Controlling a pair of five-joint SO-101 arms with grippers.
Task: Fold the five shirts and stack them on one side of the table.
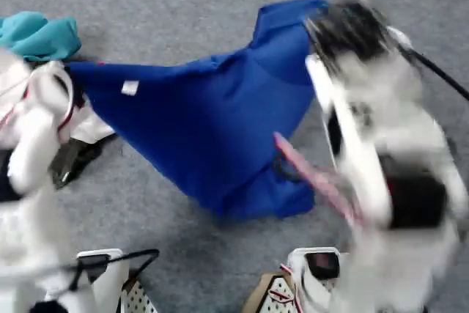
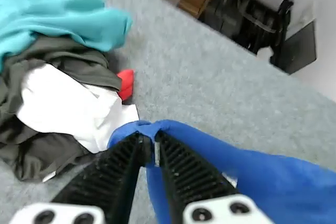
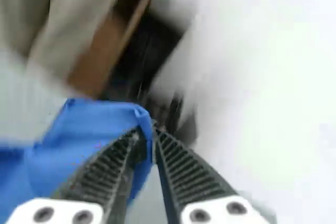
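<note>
Spreading the blue shirt (image 1: 205,130) flat is judged to be the step in hand. The shirt is held stretched across the middle of the grey table (image 1: 168,5), with its lower part sagging onto the tabletop.

The left gripper (image 2: 152,148) is clamped on a bunched corner of the blue cloth. It sits just beside the pile of unfolded garments: a teal shirt (image 2: 63,14), a dark grey shirt (image 2: 73,61), a white shirt (image 2: 58,103) and a scrap of red cloth (image 2: 125,83). The right gripper (image 3: 149,140) is likewise pinched shut on a fold of blue fabric at the shirt's opposite end, and appears to be raised above the table.

For a clean lay, even tension should be applied from both ends, so that no slack is trapped in the middle. The sagging part should be set down first and the held edge then drawn away from it and lowered. The left corner is best carried clear of the pile, so that the white shirt is not dragged along. Neither grip should be released until the cloth lies flat.
</note>
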